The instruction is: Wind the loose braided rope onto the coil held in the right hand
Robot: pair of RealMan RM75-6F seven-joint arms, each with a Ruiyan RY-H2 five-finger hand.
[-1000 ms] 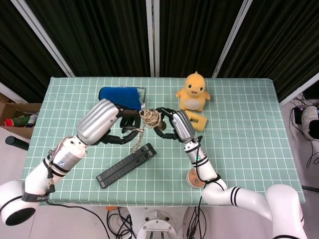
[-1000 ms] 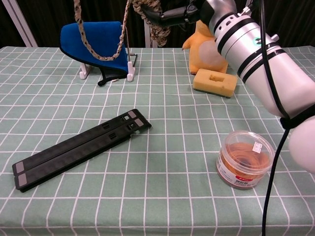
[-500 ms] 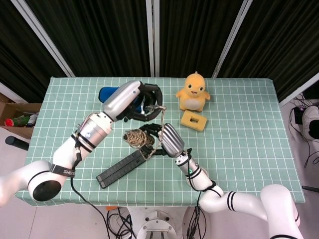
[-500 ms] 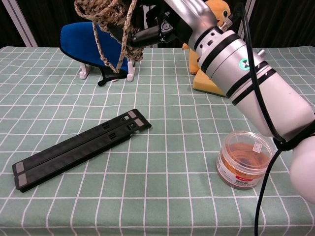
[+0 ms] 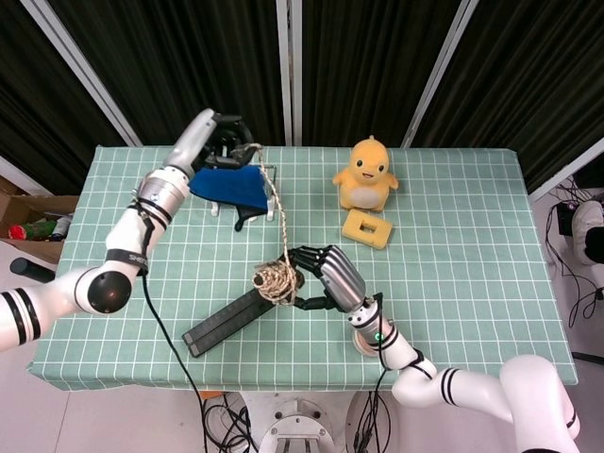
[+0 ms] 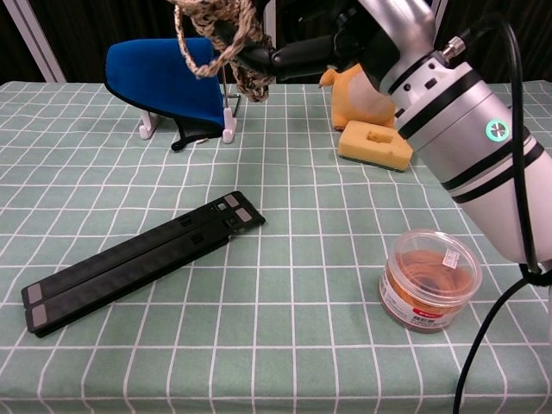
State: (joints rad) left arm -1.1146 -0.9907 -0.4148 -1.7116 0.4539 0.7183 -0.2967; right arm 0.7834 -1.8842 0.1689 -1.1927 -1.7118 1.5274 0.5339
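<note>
At far left the left hand (image 5: 225, 142) pinches the loose braided rope (image 5: 275, 203), hanging slack down to the coil (image 5: 274, 279) gripped by the right hand (image 5: 326, 276) above the tabletop (image 5: 453, 245). Over-tension could tug wraps off the coil.

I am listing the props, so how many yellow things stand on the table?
2: the duck toy at the far side, and the foam block just in front of it. Others may be hidden behind the arms.

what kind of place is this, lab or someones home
Most likely a robot lab or data-collection booth, not a home: black curtains wall off a table under a green grid cloth, loose cables trail below it, and unrelated props like a duck toy sit about.
</note>
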